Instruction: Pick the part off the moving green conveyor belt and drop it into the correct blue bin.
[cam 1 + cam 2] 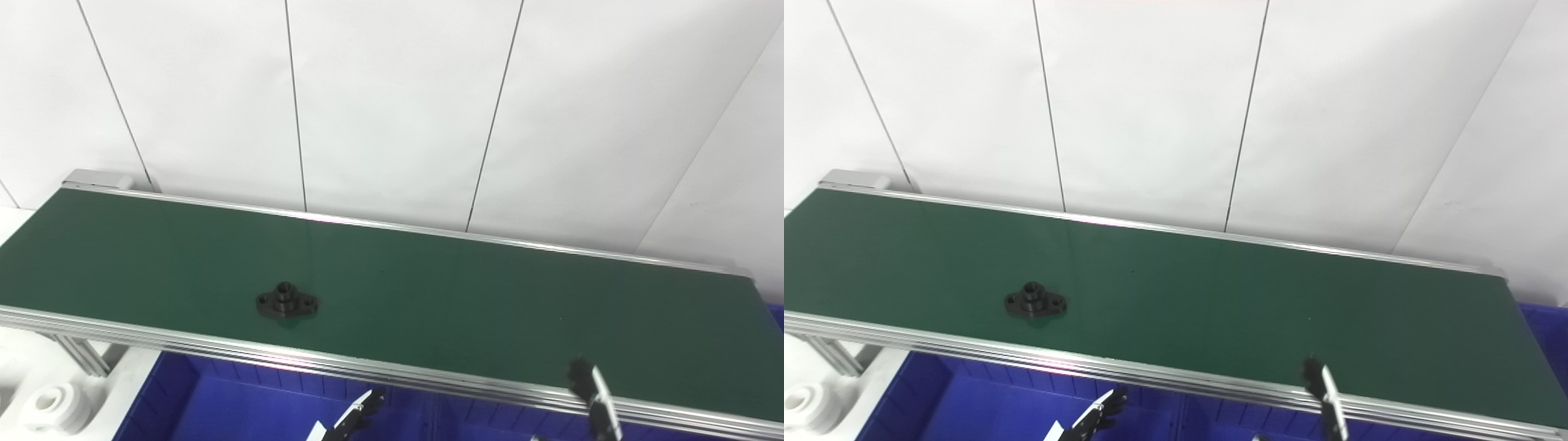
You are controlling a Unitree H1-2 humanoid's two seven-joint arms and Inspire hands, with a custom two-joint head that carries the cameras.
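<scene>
A black flanged part (286, 301) with a raised hub lies on the green conveyor belt (465, 306), left of centre and near the front rail; it also shows in the right eye view (1035, 302). Only the fingertips of my left hand (352, 418) show at the bottom edge, spread apart over a blue bin (245, 404), below and right of the part. The fingertips of my right hand (593, 392) rise over the belt's front rail, far right of the part. Neither hand holds anything.
A second blue bin (776, 315) shows at the belt's right end. White parts (52, 405) lie on the white surface at the bottom left, beside the belt's metal leg (82, 355). A white panelled wall stands behind the belt.
</scene>
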